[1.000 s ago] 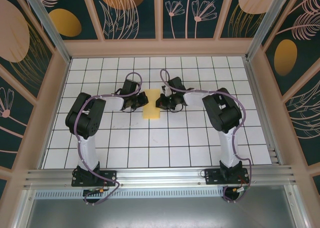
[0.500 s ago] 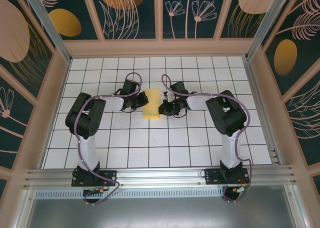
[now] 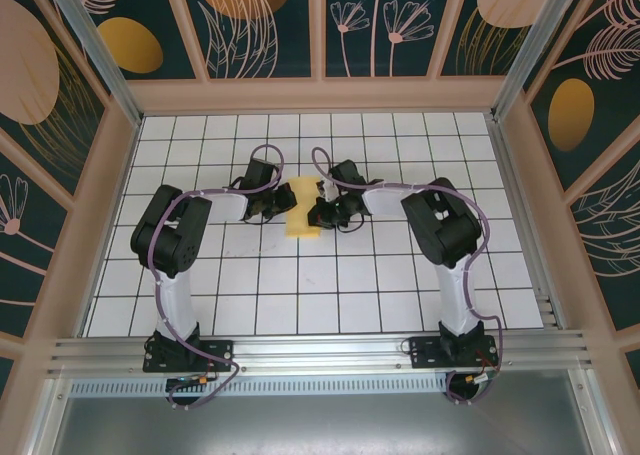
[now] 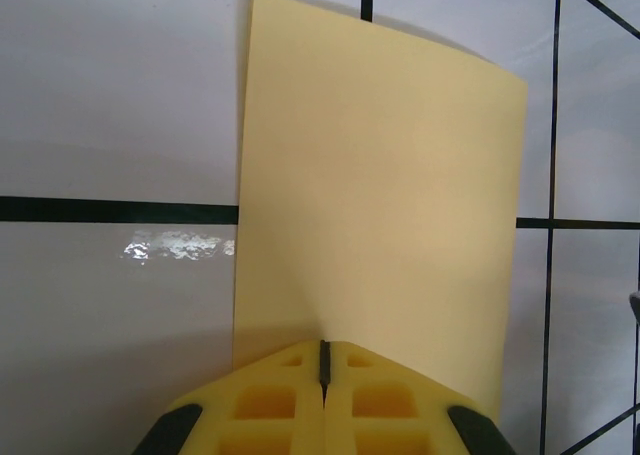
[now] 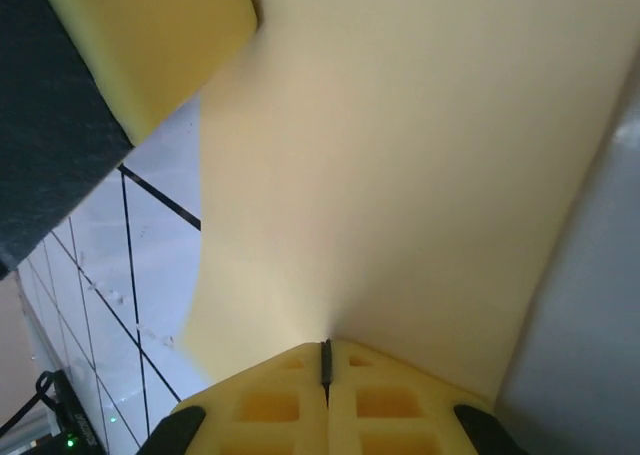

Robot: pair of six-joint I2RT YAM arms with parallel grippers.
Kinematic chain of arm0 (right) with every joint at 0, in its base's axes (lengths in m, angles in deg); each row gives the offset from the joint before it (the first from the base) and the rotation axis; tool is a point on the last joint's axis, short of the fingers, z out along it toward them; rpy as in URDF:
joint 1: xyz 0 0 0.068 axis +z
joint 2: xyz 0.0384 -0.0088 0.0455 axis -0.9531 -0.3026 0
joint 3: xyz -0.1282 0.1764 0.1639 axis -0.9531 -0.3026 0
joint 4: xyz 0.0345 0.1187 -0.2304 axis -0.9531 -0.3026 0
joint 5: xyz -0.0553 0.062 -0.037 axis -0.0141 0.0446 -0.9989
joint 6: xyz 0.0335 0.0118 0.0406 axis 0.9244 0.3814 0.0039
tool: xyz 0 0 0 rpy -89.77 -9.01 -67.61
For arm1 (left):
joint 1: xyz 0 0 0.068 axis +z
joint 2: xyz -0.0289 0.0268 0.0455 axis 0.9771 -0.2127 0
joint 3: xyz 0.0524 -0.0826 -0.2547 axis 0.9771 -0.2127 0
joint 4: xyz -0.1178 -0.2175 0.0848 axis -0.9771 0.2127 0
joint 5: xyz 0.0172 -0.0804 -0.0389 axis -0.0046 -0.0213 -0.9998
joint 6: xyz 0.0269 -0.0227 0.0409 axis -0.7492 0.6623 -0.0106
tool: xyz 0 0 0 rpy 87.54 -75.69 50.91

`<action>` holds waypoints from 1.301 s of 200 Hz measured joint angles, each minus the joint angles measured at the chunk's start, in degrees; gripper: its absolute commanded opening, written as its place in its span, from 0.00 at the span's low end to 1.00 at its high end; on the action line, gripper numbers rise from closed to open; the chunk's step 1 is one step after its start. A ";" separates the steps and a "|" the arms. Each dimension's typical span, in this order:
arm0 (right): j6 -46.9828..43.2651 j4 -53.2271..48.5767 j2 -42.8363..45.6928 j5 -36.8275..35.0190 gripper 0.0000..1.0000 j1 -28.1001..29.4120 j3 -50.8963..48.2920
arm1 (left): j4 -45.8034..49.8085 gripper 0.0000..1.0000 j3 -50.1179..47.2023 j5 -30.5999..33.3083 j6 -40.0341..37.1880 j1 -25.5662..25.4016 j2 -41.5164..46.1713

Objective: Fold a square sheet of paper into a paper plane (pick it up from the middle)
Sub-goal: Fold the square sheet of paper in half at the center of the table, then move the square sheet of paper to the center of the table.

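Observation:
The square sheet of paper [image 3: 303, 207] is a yellow rectangle folded to about one grid tile wide, lying on the tiled table between both grippers. My left gripper [image 3: 283, 206] is shut, and its yellow fingertips [image 4: 300, 360] rest on the sheet's [image 4: 380, 195] left side, where the paper lies flat. My right gripper [image 3: 318, 213] is shut at the sheet's right side. Close up there, the paper [image 5: 420, 155] bows upward from my right gripper [image 5: 325, 347], with a faint crease running out from the closed jaws. The left gripper's finger [image 5: 150, 35] lies on the left side of the sheet.
The white gridded table [image 3: 300, 285] is ringed by a low wooden wall [image 3: 320, 95] and patterned panels. Both arm bases [image 3: 185, 350] stand at the near edge by the metal rail. Bare tiles surround the sheet.
The right gripper has slid a little toward the near edge of the table, still at the sheet's right edge. The left gripper and the sheet have stayed in place.

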 measured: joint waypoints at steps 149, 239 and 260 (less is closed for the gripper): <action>-1.09 1.92 8.59 -4.72 0.05 -0.09 -9.90 | 0.50 0.05 0.31 -0.46 -0.02 -0.02 0.35; 3.72 0.31 2.40 -15.80 0.04 0.83 5.22 | 6.38 0.25 -1.29 2.01 4.87 0.09 12.26; 3.41 -1.11 -1.05 -16.00 0.04 1.16 8.09 | 6.05 0.28 -3.30 3.69 5.97 0.11 14.86</action>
